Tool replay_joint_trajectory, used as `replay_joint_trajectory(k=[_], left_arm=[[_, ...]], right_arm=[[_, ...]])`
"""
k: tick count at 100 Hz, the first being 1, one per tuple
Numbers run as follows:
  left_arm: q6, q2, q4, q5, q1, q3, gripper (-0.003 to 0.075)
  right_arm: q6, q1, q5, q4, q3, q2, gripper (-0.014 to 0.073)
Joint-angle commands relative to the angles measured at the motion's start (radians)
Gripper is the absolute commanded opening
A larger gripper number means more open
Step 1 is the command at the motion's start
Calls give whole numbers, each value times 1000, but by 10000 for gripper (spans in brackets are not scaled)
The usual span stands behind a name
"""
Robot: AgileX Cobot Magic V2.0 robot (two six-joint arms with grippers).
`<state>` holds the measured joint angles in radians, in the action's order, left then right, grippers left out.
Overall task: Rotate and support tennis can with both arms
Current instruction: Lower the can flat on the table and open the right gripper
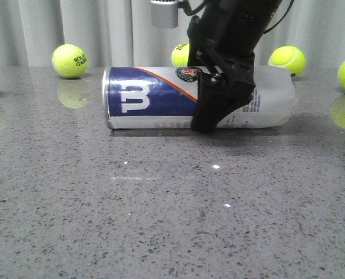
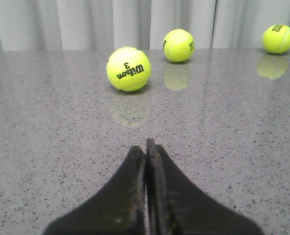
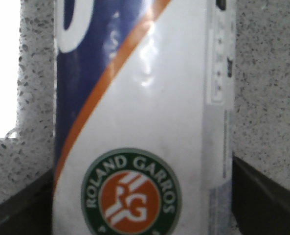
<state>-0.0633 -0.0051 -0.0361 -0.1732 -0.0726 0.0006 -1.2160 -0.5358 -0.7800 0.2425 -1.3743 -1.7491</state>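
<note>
**Straddling the fallen can**

Lying on its side on the grey table (image 1: 160, 221), the tennis can (image 1: 155, 99) is straddled from above by the right gripper (image 3: 145, 196), fingers spread around it. The left gripper (image 2: 146, 147) is pressed closed, empty, facing tennis balls (image 2: 128, 69).

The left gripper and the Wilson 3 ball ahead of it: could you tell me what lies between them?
Only bare speckled table lies between the left gripper and the Wilson 3 ball, as the left wrist view shows.
</note>
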Motion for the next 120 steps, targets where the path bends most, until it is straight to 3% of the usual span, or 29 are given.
replay_joint_trajectory(k=[1,60,80,89,110,120], left_arm=[[9,-35,0,76,-6,45,-18],[9,-35,0,76,-6,45,-19],[9,-35,0,76,-6,45,-19],[9,-35,0,76,-6,45,-19],[9,-35,0,76,-6,45,-19],[9,-35,0,76,-6,45,-19]], right_arm=[[-15,3,27,17,-35,44,643],[-16,3,15,17,-35,139,643],[-15,3,-72,17,-35,233,627],[-6,3,-130,17,-35,277,495],[138,4,-215,17,-35,369,-74],[204,4,-297,17,-35,404,-60]])
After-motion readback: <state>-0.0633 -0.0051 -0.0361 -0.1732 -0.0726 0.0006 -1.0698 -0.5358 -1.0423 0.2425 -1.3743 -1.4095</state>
